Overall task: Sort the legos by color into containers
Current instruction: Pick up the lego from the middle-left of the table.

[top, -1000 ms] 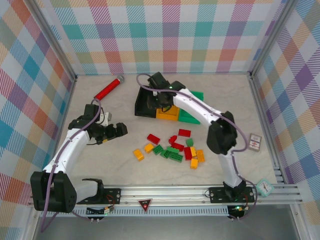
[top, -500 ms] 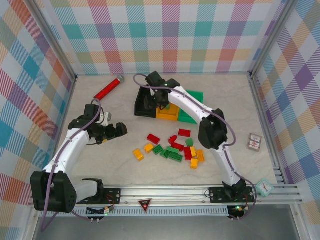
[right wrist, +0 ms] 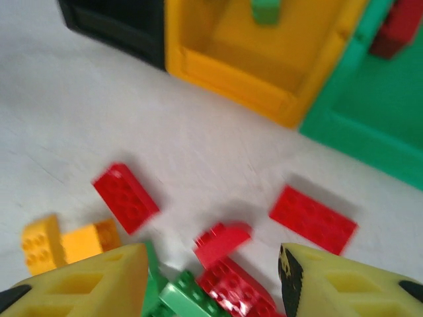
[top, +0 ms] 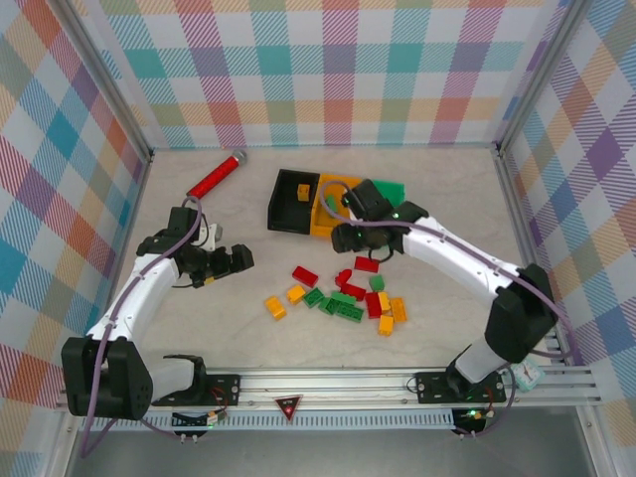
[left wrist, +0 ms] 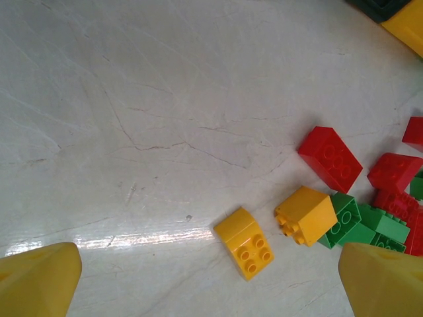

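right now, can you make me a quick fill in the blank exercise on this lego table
1. Between the black bin and the green bin stands the ___ one.
2. The left tool hangs over bare table with its jaws ___.
3. The long cylinder with a silver end, near the far left corner, is ___.
4. The loose legos are red, green and ___.

Missing words: orange-yellow; open; red; yellow

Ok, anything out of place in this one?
Not that I can tell: in the right wrist view a green brick seems to sit in the orange-yellow bin, and a red brick in the green bin. That can still fit a colour sort, though that picture is blurred.
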`<state>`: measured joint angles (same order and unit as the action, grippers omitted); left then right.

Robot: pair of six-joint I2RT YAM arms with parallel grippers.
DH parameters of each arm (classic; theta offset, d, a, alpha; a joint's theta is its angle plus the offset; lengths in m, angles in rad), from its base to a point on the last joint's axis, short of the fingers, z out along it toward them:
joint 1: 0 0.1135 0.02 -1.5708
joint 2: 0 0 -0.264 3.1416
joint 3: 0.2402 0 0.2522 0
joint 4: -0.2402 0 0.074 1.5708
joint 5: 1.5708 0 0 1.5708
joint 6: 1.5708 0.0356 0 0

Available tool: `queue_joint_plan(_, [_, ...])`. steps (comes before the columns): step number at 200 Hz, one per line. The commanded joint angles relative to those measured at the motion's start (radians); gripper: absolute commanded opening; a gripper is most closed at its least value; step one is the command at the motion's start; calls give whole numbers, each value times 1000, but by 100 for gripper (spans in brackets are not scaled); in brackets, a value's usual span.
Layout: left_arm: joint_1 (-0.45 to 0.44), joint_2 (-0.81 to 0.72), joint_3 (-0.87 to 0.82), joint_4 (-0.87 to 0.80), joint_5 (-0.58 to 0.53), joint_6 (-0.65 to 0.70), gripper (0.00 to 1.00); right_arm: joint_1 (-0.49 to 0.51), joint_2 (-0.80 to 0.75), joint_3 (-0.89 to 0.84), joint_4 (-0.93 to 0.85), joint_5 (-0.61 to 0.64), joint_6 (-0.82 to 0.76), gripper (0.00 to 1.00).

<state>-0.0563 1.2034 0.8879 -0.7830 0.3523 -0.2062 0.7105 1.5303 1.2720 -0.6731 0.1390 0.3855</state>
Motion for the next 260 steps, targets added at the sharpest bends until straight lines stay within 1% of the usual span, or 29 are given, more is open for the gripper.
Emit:
queue_joint_plan(1, [2, -5, -4, 0, 49, -2, 100, -3, -94, -106, 34, 55, 48, 56])
queue_joint_plan(16, [-19, -9, -3, -1, 63, -11, 100, -12, -147, -177, 35, 67, 57, 56])
queue_joint_plan(33, [-50, -1, 12, -26, 66, -51, 100, -31, -190, -248, 40, 73, 62, 56])
queue_joint_plan(40, [-70, 1, 12, -34, 69, -79, 100, -42, -205, -278, 47, 63, 62, 56])
queue_joint_plan(49, [-97, -1, 6, -35, 71, -117, 97, -59, -223, -314, 58, 48, 60, 56])
queue_joint_plan(60, [-147, -12, -12, -27, 61, -167, 95, -77, -242, -351, 73, 35, 56, 56])
queue_joint_plan(93, [-347, -57, -86, -18, -81, -323, 95, -144, -275, -418, 125, -10, 14, 56])
queue_joint_plan(113, [-446, -57, -124, 6, -144, -407, 94, -194, -283, -434, 158, -30, -30, 56])
queue_joint_plan(149, [-565, 6, -141, 58, -247, -503, 87, -287, -288, -446, 245, -65, -103, 57])
queue_joint_plan(159, [-594, 44, -133, 69, -274, -523, 87, -319, -285, -454, 275, -87, -87, 57])
queue_joint_plan(166, [-617, 73, -126, 79, -292, -532, 87, -338, -286, -466, 312, -125, -76, 57])
queue_joint_plan(175, [-645, 116, -113, 87, -319, -538, 84, -348, -288, -487, 353, -145, -62, 57])
queue_joint_plan(209, [-730, 277, -4, 6, -465, -540, 82, -349, -302, -562, 496, -139, -67, 57])
queue_joint_plan(228, [-750, 343, 44, -42, -538, -534, 82, -348, -340, -620, 554, -161, -64, 57])
queue_joint_plan(244, [-750, 373, 54, -54, -574, -534, 80, -348, -383, -657, 570, -156, -56, 57])
queue_joint_plan(260, [-749, 385, 32, -15, -574, -542, 80, -349, -430, -670, 561, -148, -56, 57])
